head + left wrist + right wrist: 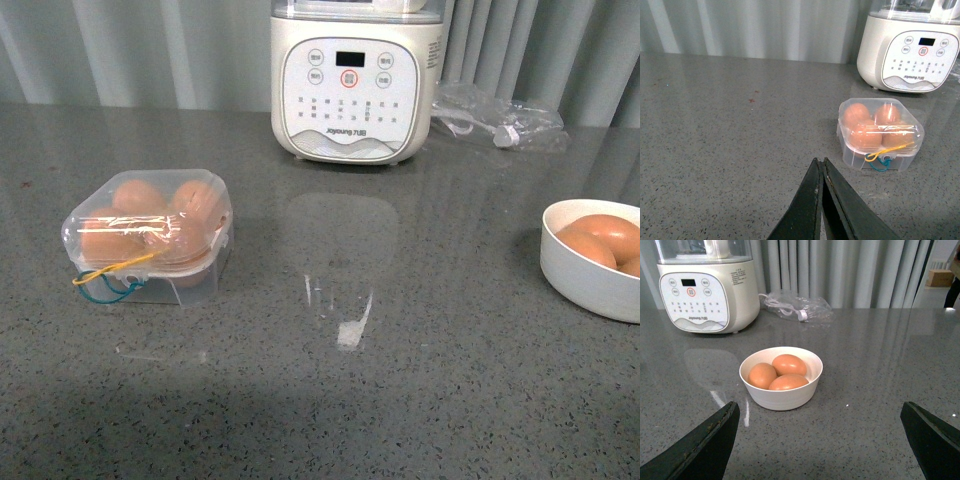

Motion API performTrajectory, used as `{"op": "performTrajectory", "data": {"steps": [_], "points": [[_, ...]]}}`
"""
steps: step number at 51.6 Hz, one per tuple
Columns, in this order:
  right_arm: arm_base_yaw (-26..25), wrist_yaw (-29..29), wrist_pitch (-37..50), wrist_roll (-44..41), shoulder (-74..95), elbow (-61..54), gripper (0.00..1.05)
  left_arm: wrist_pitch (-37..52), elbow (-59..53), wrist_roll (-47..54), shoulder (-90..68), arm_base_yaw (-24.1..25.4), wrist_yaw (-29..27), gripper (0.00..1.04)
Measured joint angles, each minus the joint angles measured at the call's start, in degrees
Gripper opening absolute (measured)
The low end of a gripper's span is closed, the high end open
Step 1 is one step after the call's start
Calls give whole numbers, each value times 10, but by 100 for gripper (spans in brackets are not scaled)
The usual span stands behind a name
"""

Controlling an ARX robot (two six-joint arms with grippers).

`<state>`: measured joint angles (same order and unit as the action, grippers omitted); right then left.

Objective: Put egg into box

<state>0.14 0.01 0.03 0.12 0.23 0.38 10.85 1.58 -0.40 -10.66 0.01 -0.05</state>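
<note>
The clear plastic box [150, 235] sits at the left of the grey table with its lid down. Several brown eggs lie inside it, and yellow and blue loops hang at its front. It also shows in the left wrist view [881, 132]. My left gripper [821, 161] is shut and empty, above the table a little short of the box. My right gripper [820, 411] is open and empty, facing a round white bowl [781, 396]. Three brown eggs lie in the bowl, one of them [788, 364] on top. The bowl [588, 285] is at the right edge of the front view. Neither gripper shows in the front view.
A cream appliance with buttons [352, 80] stands at the back centre. A clear bag with a white cable [500, 122] lies to its right. Grey curtains hang behind the table.
</note>
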Motion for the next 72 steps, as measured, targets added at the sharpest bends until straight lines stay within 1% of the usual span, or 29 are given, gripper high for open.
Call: {"op": "performTrajectory", "data": {"steps": [4,7,8,18,20,23,27,29,30,32,39,41,42,44,46,48,72], "points": [[0,0,0,0,0,0,98,-17,0,0,17,0,0,4],[0,0,0,0,0,0,98,-91,0,0,71,0,1,4],[0,0,0,0,0,0,98,-100,0,0,81,0,0,4],[0,0,0,0,0,0,98,-108,0,0,104,0,0,4],[0,0,0,0,0,0,98,-108,0,0,104,0,0,10],[0,0,0,0,0,0,98,-108,0,0,104,0,0,25],[0,0,0,0,0,0,98,-108,0,0,104,0,0,35],[0,0,0,0,0,0,98,-108,0,0,104,0,0,42],[0,0,0,0,0,0,98,-108,0,0,104,0,0,44],[0,0,0,0,0,0,98,-108,0,0,104,0,0,51],[0,0,0,0,0,0,98,-108,0,0,104,0,0,81],[0,0,0,0,0,0,98,-108,0,0,104,0,0,87],[0,0,0,0,0,0,98,-108,0,0,104,0,0,92],[0,0,0,0,0,0,98,-108,0,0,104,0,0,99],[0,0,0,0,0,0,98,-108,0,1,104,0,0,100],[0,0,0,0,0,0,98,-108,0,1,104,0,0,98],[0,0,0,0,0,0,98,-108,0,1,104,0,0,98]]}}
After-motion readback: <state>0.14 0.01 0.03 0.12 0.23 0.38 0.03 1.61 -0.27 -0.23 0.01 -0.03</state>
